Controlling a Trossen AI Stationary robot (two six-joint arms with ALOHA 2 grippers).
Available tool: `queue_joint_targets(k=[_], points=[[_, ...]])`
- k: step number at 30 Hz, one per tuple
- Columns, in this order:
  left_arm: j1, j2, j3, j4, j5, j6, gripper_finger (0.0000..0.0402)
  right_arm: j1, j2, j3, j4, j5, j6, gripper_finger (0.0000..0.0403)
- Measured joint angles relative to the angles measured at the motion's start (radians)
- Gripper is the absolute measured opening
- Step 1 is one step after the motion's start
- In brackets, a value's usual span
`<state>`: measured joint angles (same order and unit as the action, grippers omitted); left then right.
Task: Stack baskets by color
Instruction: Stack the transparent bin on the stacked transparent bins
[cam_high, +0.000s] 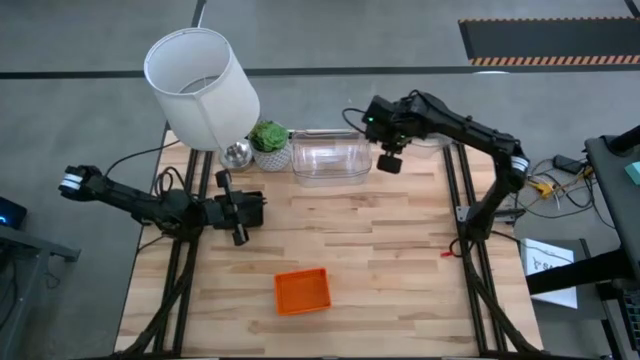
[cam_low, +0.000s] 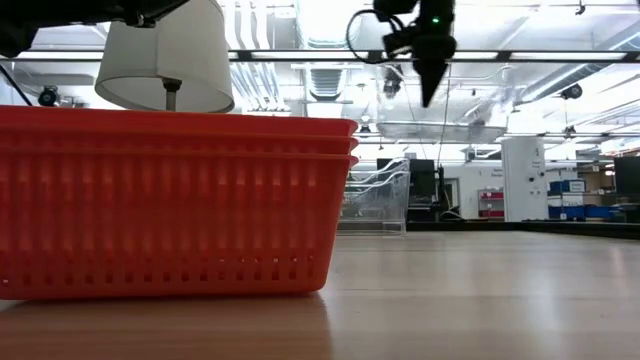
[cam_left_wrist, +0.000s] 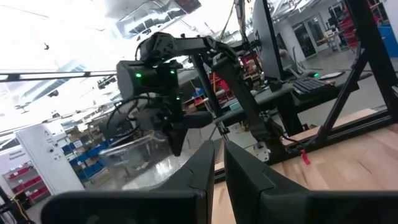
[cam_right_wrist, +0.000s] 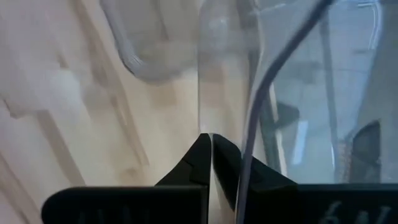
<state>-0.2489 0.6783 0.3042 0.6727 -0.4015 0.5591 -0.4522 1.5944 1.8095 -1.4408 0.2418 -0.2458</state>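
An orange basket (cam_high: 302, 291) lies on the table near the front; the low view shows it as a nested stack (cam_low: 170, 200) with stacked rims. Clear baskets (cam_high: 331, 160) stand at the table's far edge, also in the low view (cam_low: 375, 200). My right gripper (cam_high: 388, 162) hangs shut, pointing down, high above the clear baskets' right end (cam_right_wrist: 249, 74), with the rim of a clear basket between its fingers (cam_low: 430, 95). My left gripper (cam_high: 258, 208) waits at the table's left side, shut and empty (cam_left_wrist: 219, 155), and points slightly upward toward the right arm (cam_left_wrist: 174, 140).
A white lampshade (cam_high: 203, 88) and a small potted green plant (cam_high: 269, 143) stand at the far left, next to the clear baskets. Bare wood (cam_high: 400, 260) lies between the orange basket and the clear ones and along the right side.
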Motion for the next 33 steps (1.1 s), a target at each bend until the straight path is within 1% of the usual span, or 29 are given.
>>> queue_joint_targets(k=[2, 9, 16, 26, 33], points=[[0.000, 0.000, 0.000, 0.000, 0.000, 0.000, 0.0019, 0.015, 0.043, 0.050, 0.001, -0.018, -0.012, 0.0008], [0.000, 0.001, 0.000, 0.001, 0.000, -0.003, 0.0019, 0.094, 0.204, 0.228, -0.007, -0.013, -0.076, 0.0008], [0.000, 0.008, -0.002, 0.000, 0.000, -0.004, 0.0019, 0.160, 0.331, 0.382, -0.013, -0.018, -0.124, 0.0008], [0.000, 0.018, -0.002, -0.001, 0.000, -0.006, 0.0019, 0.199, 0.468, 0.531, -0.020, -0.068, -0.180, 0.0008], [0.000, 0.025, -0.002, 0.002, 0.000, -0.006, 0.0019, 0.199, 0.499, 0.542, -0.022, -0.066, -0.184, 0.0008]])
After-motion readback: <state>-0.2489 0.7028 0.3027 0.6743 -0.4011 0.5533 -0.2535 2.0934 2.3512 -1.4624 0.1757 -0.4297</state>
